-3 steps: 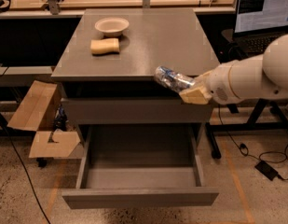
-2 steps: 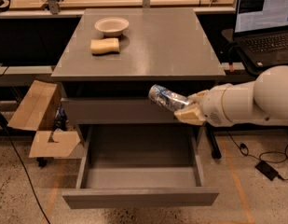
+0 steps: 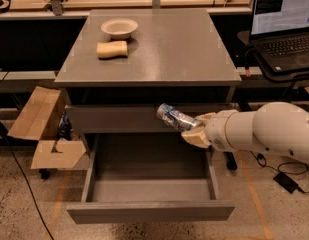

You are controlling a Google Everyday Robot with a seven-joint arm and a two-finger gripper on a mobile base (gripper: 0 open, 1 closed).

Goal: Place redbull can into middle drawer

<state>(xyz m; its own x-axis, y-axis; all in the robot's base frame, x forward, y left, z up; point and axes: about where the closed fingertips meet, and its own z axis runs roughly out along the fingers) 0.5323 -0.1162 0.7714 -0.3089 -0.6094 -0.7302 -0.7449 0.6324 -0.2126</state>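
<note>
My cream gripper (image 3: 196, 129), above the grey middle drawer (image 3: 149, 211), gripped a silver-and-blue redbull can (image 3: 174, 118); beige bowl (image 3: 119, 27), tan sponge (image 3: 112, 49), grey cabinet top (image 3: 179, 49)

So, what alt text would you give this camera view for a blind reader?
A white robot arm's gripper holds a redbull can, tilted, over the right side of the pulled-out middle drawer of a grey cabinet. On the cabinet top sit a beige bowl and a tan sponge.

redbull can (image 3: 173, 118) tail hidden in jaws of gripper (image 3: 196, 129) above middle drawer (image 3: 149, 211); arm (image 3: 274, 131) cut by right edge
</note>
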